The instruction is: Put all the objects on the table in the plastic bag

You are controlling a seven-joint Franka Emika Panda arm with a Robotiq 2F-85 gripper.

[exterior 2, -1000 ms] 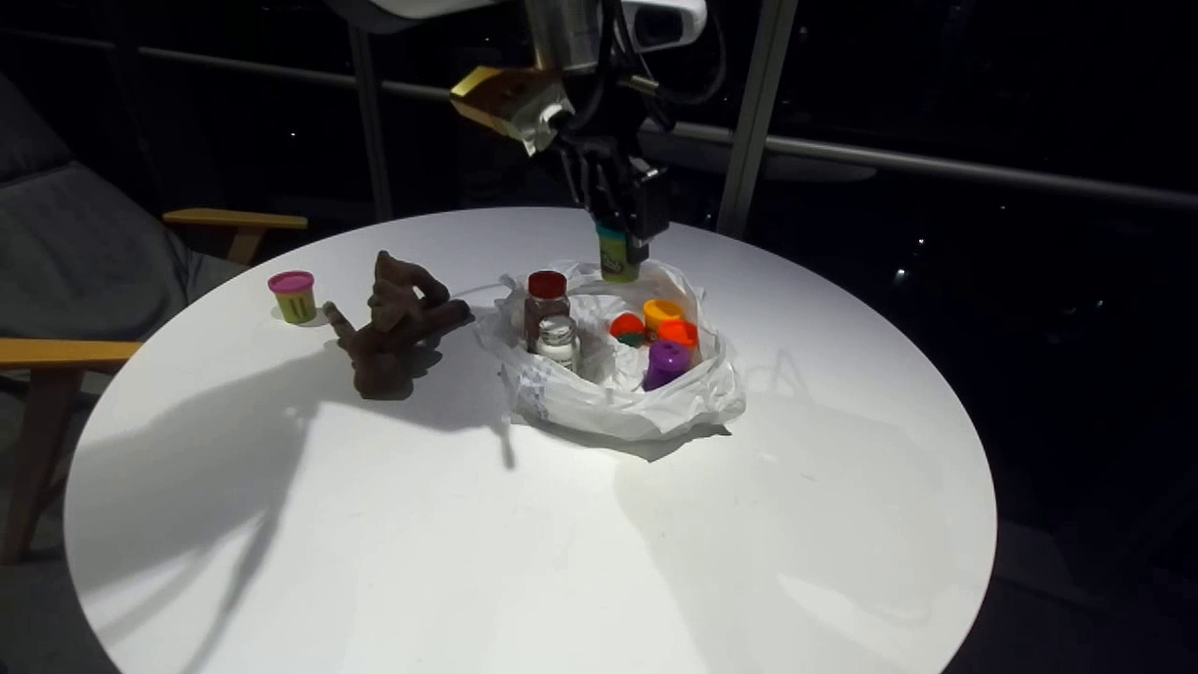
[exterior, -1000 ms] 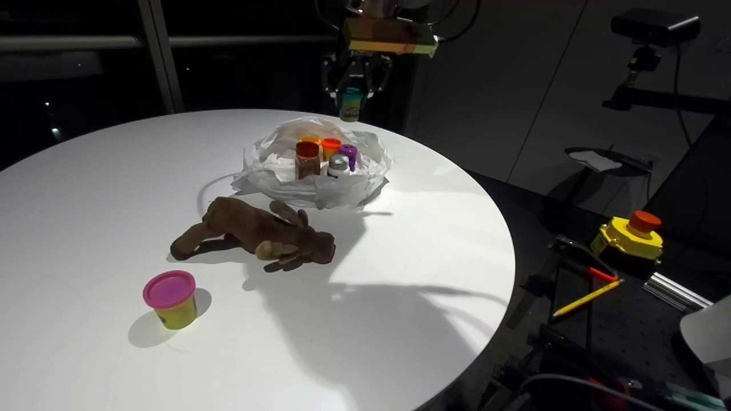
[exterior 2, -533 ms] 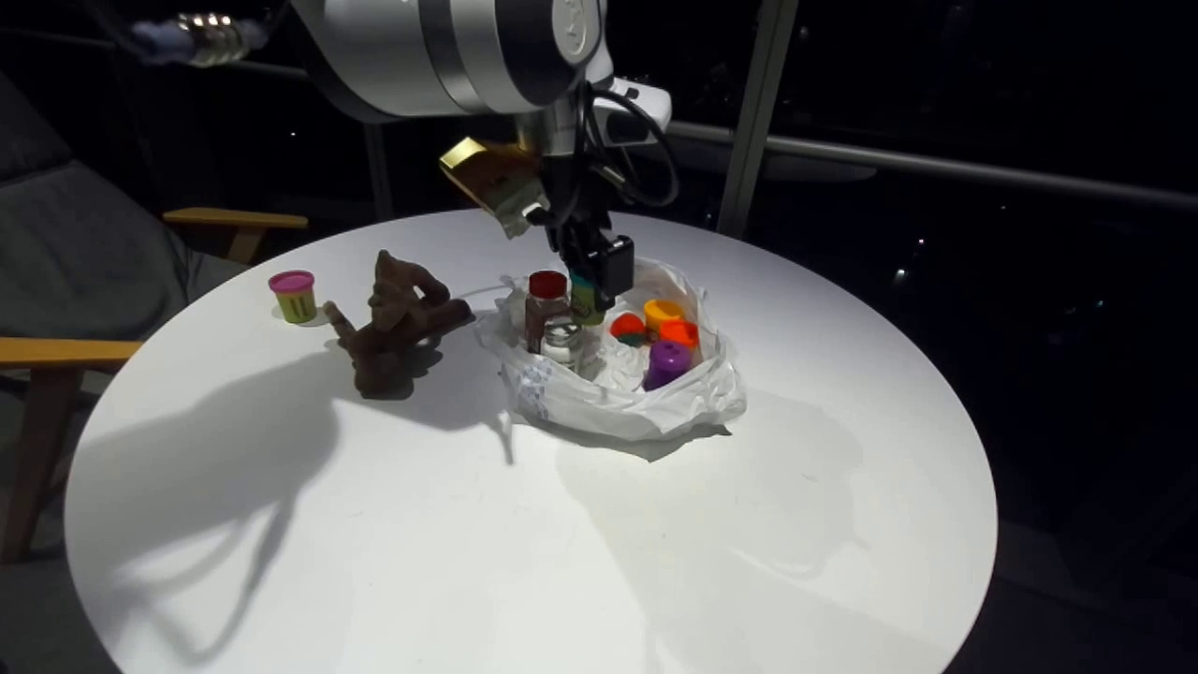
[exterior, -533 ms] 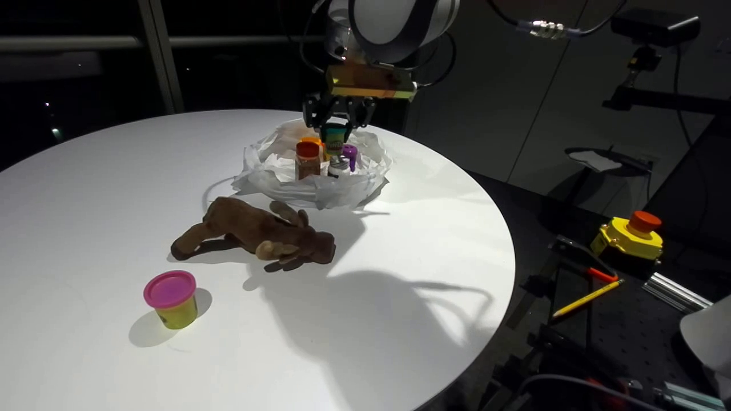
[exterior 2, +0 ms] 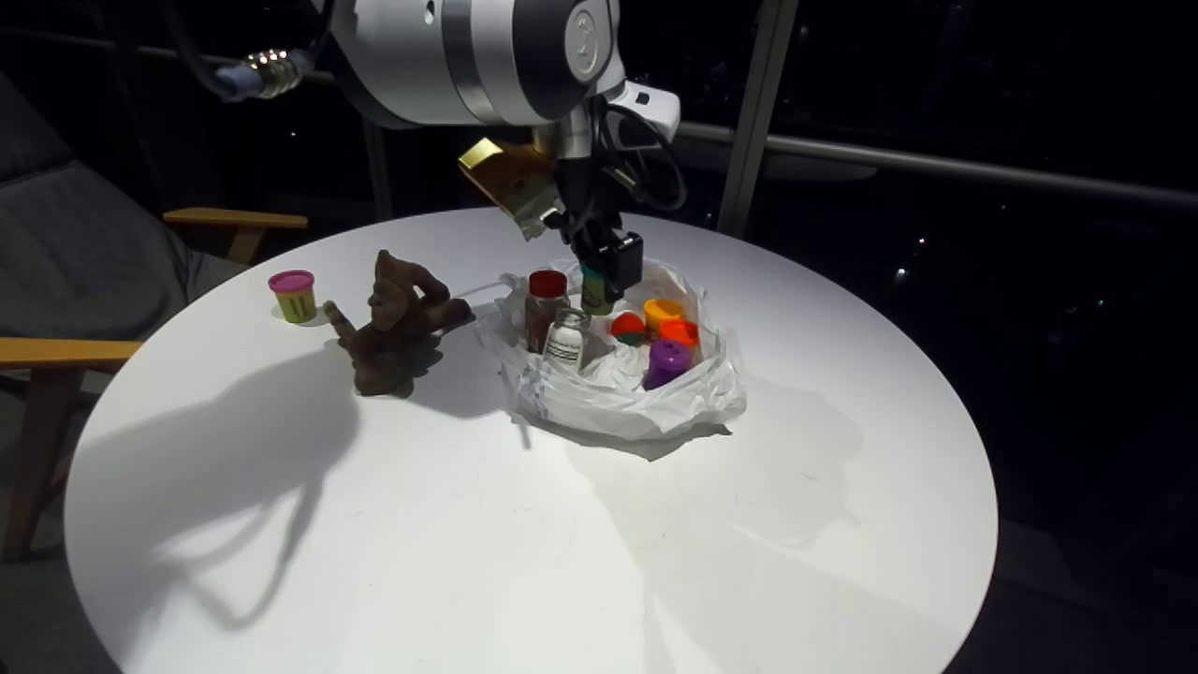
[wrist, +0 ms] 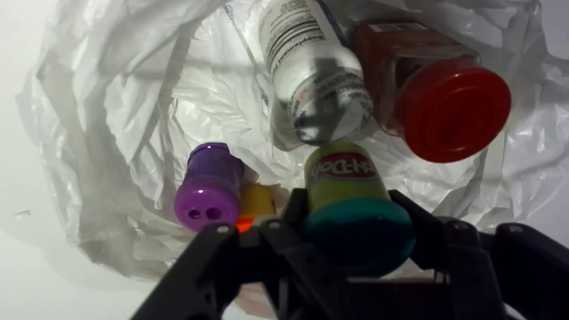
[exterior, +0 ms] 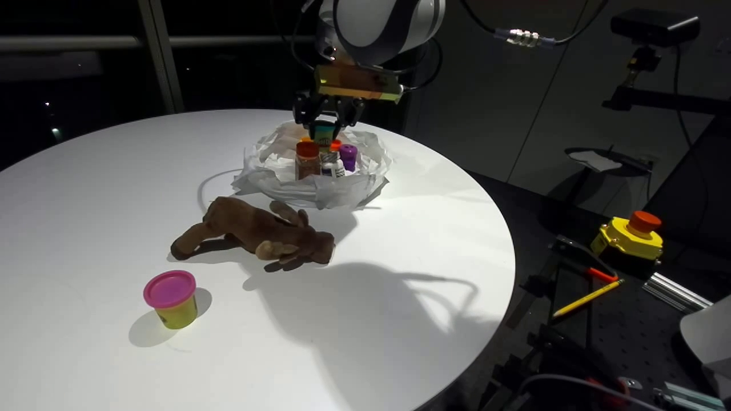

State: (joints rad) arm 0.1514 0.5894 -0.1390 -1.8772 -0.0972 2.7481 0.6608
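Note:
My gripper (wrist: 346,200) is shut on the teal-lidded cup (wrist: 342,184), its fingers on either side of it. Both are low within the opening of the plastic bag (exterior 2: 636,417); whether the cup rests on anything cannot be told. The bag holds a white bottle (wrist: 311,66), tilted, a red-lidded jar (wrist: 453,111), a purple cup (wrist: 209,195), an orange-lidded cup (exterior 2: 663,312), a red-orange-lidded cup (exterior 2: 679,333) and a round red piece (exterior 2: 627,326). Outside it, on the white table (exterior: 428,228), are the brown toy (exterior: 257,228), lying on its side, and the pink-lidded cup (exterior: 177,308), upright.
In an exterior view, a dark side stand carries a yellow box with a red button (exterior: 631,237) and a pencil (exterior: 588,298). A chair with wooden arms (exterior 2: 234,220) stands beside the table. The jar and white bottle crowd close to the held cup.
My gripper came down from above the bag's rim into its opening with the teal-lidded cup, shifting toward the jar. The white bottle has tilted, and its label now shows. Toy and pink-lidded cup stayed put.

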